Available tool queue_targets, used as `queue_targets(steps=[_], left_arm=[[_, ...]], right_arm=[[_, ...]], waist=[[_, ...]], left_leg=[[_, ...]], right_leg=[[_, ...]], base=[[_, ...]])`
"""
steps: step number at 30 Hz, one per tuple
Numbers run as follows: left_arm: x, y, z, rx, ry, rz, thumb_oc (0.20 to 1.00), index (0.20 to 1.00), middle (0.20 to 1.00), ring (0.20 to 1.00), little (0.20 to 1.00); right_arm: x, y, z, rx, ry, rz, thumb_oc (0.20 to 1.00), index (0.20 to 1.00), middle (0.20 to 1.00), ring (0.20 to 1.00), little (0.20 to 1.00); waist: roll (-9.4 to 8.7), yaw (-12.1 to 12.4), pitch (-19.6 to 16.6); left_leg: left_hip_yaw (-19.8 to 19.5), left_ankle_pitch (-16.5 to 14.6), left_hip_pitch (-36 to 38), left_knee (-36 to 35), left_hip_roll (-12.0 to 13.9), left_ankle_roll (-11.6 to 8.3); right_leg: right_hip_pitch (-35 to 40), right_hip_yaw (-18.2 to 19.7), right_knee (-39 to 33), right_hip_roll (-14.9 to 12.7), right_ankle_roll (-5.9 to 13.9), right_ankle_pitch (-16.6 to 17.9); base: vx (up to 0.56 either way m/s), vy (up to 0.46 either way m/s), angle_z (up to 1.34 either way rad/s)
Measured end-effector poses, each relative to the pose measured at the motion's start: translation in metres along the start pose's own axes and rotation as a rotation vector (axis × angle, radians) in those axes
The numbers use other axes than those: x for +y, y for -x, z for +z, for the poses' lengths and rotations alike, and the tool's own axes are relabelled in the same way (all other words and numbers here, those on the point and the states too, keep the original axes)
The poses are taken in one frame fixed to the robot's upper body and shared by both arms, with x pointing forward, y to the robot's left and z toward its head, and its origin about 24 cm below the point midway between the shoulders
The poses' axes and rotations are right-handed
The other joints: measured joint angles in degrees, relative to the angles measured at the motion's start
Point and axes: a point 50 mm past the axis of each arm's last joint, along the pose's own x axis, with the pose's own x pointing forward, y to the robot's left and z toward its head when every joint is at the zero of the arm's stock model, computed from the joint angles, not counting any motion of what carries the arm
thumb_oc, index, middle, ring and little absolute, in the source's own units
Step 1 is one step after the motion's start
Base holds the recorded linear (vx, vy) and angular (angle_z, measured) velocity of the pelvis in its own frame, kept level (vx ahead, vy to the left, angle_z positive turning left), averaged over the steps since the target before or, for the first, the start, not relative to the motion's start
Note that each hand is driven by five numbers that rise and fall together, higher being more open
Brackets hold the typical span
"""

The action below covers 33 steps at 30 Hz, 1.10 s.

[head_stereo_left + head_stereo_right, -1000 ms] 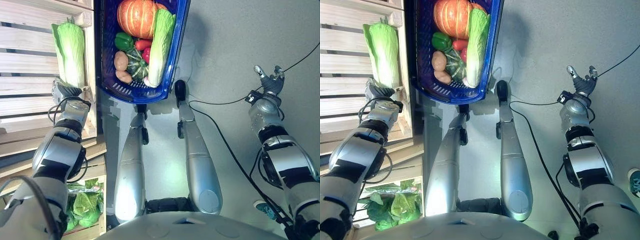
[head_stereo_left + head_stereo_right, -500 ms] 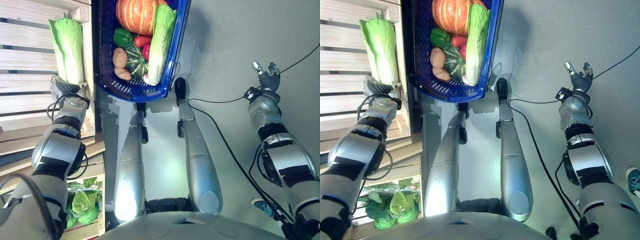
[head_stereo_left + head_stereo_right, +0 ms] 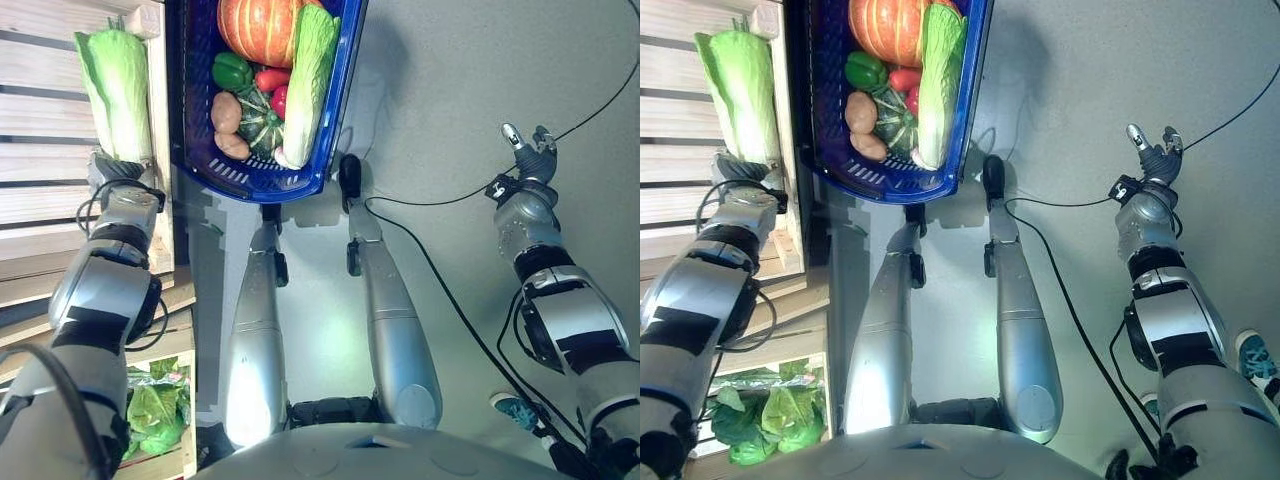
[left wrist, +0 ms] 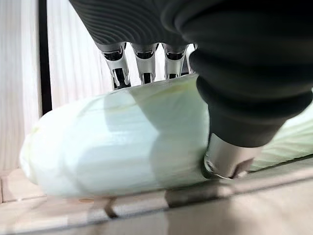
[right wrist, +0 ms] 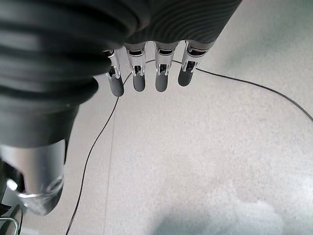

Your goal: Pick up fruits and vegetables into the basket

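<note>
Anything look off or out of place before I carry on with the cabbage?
Nothing stands out. The left hand is closing on the napa cabbage over the wooden crate. In the blue basket, the pumpkin, second cabbage, green pepper and potatoes sit inside the rim. The right hand hangs open over the floor.

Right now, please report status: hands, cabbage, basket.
Left hand closing on napa cabbage over wooden crate. Right hand open, idle above floor. Blue basket already loaded. Nothing blocking.

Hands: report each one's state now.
Left hand: closing on the cabbage.
Right hand: open, holding nothing.
</note>
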Motion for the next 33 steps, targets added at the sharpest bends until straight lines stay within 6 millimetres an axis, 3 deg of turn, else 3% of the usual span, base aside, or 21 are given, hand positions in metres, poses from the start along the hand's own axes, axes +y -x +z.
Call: queue_targets(steps=[13, 19, 25, 33], left_arm=[[0.003, -0.002, 0.004, -0.045, 0.055, -0.056, 0.200, 0.200, 0.200, 0.200, 0.200], [0.004, -0.001, -0.006, -0.088, 0.143, -0.054, 0.200, 0.200, 0.200, 0.200, 0.200], [-0.002, 0.009, -0.020, -0.174, 0.252, -0.039, 0.200, 0.200, 0.200, 0.200, 0.200], [-0.015, 0.036, -0.008, -0.372, 0.405, -0.052, 0.200, 0.200, 0.200, 0.200, 0.200]], right_arm=[[0.004, 0.001, -0.002, 0.006, -0.007, 0.010, 1.000, 1.000, 1.000, 1.000, 1.000], [0.015, 0.005, 0.002, -0.029, -0.052, 0.108, 1.000, 1.000, 1.000, 1.000, 1.000], [0.032, 0.023, -0.004, -0.078, -0.115, 0.228, 1.000, 1.000, 1.000, 1.000, 1.000], [0.044, 0.048, -0.008, -0.132, -0.173, 0.325, 1.000, 1.000, 1.000, 1.000, 1.000]], waist=[[-0.17, 0.7, -0.1], [-0.19, 0.1, -0.1], [-0.39, 0.2, 0.0], [-0.39, 1.3, 0.0]], left_leg=[[0.0, 0.0, -0.2, 0.0, -0.1, 0.09], [0.0, -0.1, -0.1, 0.0, -0.4, 0.29], [-0.1, -0.1, 2.2, -0.6, -1.0, 1.31], [0.4, 0.6, 5.2, -3.1, -1.9, 2.12]], right_leg=[[0.0, 0.0, -0.1, 0.0, 0.00, 0.0], [0.1, 0.2, -0.1, 0.0, 0.02, 0.1], [2.7, 0.4, -1.3, -0.4, -0.58, 0.5], [4.9, 0.5, -2.2, -1.4, -0.58, 0.6]], base=[[0.00, -0.013, 0.01], [0.00, 0.000, 0.00], [-0.01, -0.007, 0.02], [-0.01, -0.003, 0.01]])
